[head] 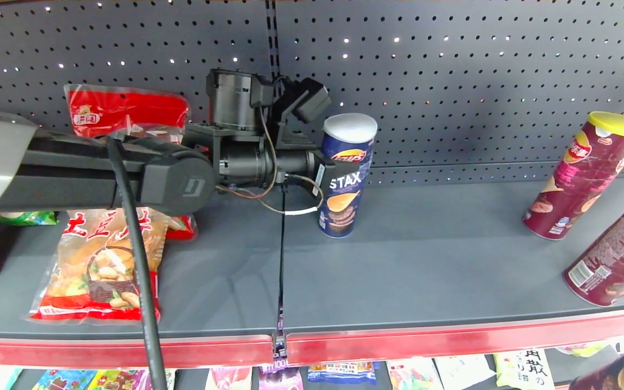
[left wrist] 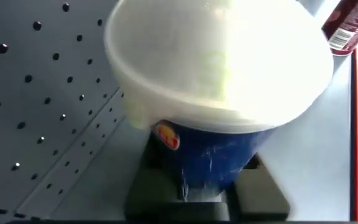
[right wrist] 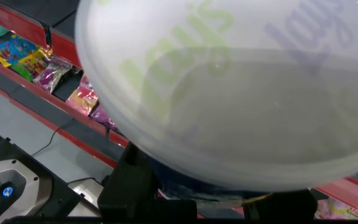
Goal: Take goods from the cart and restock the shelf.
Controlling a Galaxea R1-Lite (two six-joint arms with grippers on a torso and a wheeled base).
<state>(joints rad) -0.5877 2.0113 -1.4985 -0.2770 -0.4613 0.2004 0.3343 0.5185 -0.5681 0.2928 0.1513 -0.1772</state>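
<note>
Blue can [head: 344, 173]: upright on the shelf [head: 431, 254], near the pegboard, well apart from the maroon can [head: 583, 173].
Left gripper [head: 320, 179]: fingers clamped on the blue can's side.
Right gripper [right wrist: 204, 199]: fingers grasping a second can [right wrist: 229, 93], clear-lidded.

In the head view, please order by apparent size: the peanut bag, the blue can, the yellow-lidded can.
1. peanut bag, the largest.
2. yellow-lidded can and blue can: they look about alike, so I do not rank them.
</note>
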